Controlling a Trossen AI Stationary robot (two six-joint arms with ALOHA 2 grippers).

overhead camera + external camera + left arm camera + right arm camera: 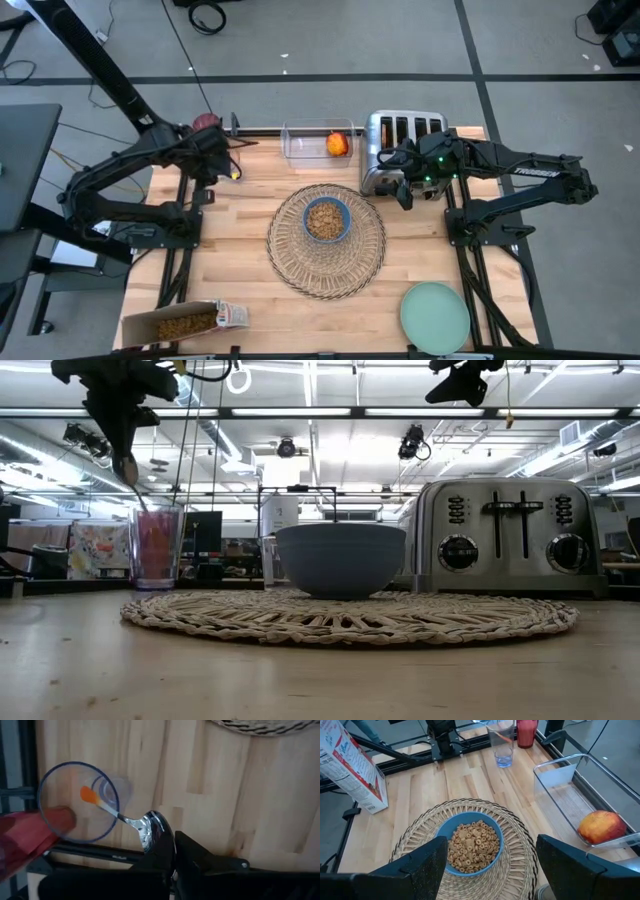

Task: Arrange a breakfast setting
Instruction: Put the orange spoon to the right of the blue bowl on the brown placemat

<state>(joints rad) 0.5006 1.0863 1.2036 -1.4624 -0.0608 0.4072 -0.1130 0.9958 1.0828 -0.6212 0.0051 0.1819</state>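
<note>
My left gripper (218, 163) hangs over a clear glass (79, 802) at the table's far left, shut on the orange-handled spoon (107, 810). The dark red cup (205, 122) stands just beyond the glass. The small blue bowl (327, 219), filled with cereal, sits in the middle of the round wicker placemat (326, 262). The orange-red fruit (338, 144) lies in a clear tray (310, 143) at the far edge. The pale green plate (435, 316) lies at the near right. My right gripper (405, 192) hovers open above the mat's far right, next to the toaster. My left gripper pinches the spoon's metal bowl end (149, 827) between its two fingers, which point down from above. The spoon hangs slanted below them (128, 466). Its orange handle end (88, 795) is inside the clear glass; whether it touches the bottom I cannot tell.
The silver four-slot toaster (405, 140) stands at the far right, close behind my right gripper. A cardboard cereal box (185, 320) lies on its side at the near left corner. Bare wood shows to the left and right of the mat.
</note>
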